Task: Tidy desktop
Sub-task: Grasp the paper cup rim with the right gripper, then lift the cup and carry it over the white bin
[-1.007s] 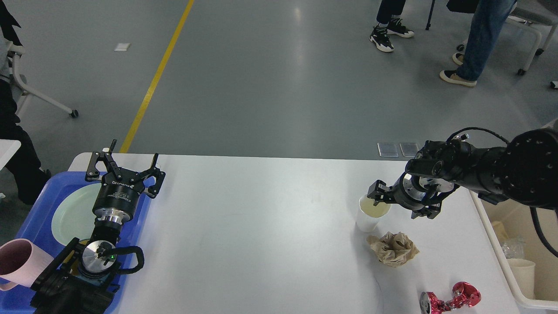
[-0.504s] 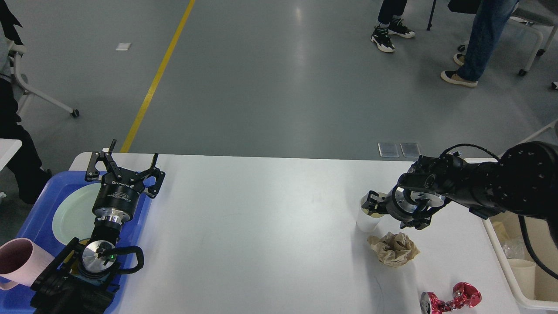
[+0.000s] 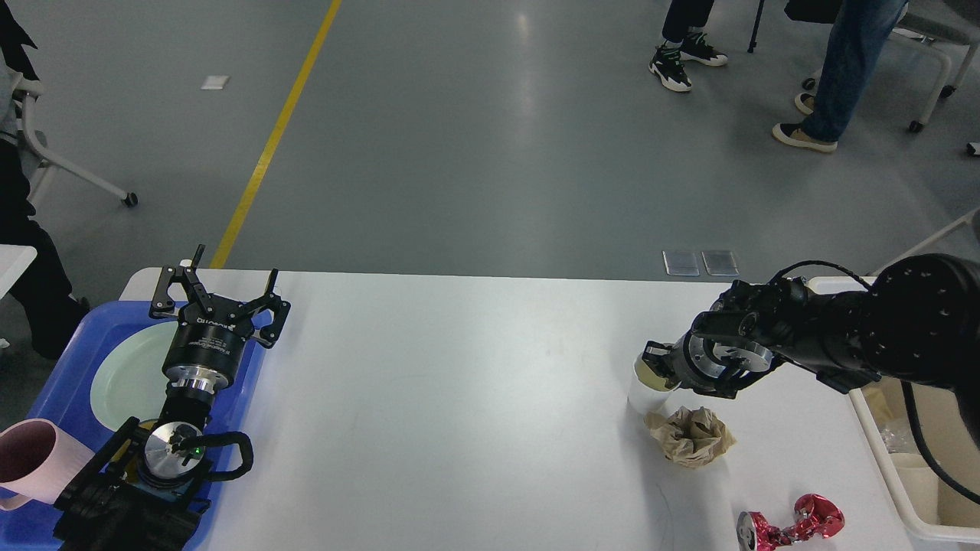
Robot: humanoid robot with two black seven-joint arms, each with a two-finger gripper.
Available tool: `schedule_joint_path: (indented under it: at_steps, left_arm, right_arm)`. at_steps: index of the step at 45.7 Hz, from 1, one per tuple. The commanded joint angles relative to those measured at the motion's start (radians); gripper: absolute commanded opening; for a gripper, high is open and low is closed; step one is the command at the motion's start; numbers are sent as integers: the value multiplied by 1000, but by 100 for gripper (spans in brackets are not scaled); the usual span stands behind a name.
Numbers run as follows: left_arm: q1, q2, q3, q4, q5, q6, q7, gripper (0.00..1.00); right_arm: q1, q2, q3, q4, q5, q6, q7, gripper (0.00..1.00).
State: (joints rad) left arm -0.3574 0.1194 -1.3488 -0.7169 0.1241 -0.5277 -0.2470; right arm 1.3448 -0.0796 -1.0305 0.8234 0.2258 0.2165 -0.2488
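The white desktop [image 3: 459, 398] fills the lower part of the head view. At its right side stands a white paper cup [image 3: 641, 392]. Just in front of the cup lies a crumpled brown paper wad [image 3: 689, 435], and a crushed red can lies near the front right corner. My right gripper [image 3: 657, 360] reaches in from the right and sits at the cup's rim. It is dark and seen nearly end-on, so its fingers cannot be told apart. Over the blue tray's [image 3: 61, 383] far right corner, my left gripper [image 3: 218, 289] stands open and holds nothing.
The blue tray at the desktop's left end holds a pale green plate [image 3: 126, 375] and a pink mug [image 3: 27, 459]. A cream-white bin [image 3: 880, 448] stands off the right edge. People's legs and chairs are on the floor beyond the desktop.
My right arm has lowered and drawn slightly toward me, bringing the gripper from above the cup's mouth down onto its rim. The left arm has not moved.
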Motion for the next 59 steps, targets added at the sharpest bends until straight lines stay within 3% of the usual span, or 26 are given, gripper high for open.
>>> schedule_joint_path:
  at_steps: [1, 12, 23, 28, 44, 52, 59]
  left_arm:
    - [0, 0, 0, -1, 0, 0, 0, 96]
    - [0, 0, 0, -1, 0, 0, 0, 96]
    - [0, 0, 0, 0, 0, 0, 0, 96]
    - [0, 0, 0, 0, 0, 0, 0, 96]
    - [0, 0, -1, 0, 0, 0, 0, 96]
    - [0, 0, -1, 0, 0, 0, 0, 96]
    - [0, 0, -1, 0, 0, 0, 0, 96]
  right_arm:
    - [0, 1, 1, 2, 0, 4, 0, 0]
    - [112, -63, -3, 91, 4, 36, -1, 0]
    - [399, -195, -23, 253, 4, 320, 2, 0]
    - [551, -226, -92, 345, -2, 395, 2, 0]
    - [1034, -285, -272, 741, -3, 373, 6, 0]
    - [1054, -285, -313, 775, -14, 290, 6, 0]
    - [1054, -287, -336, 775, -20, 279, 8, 0]
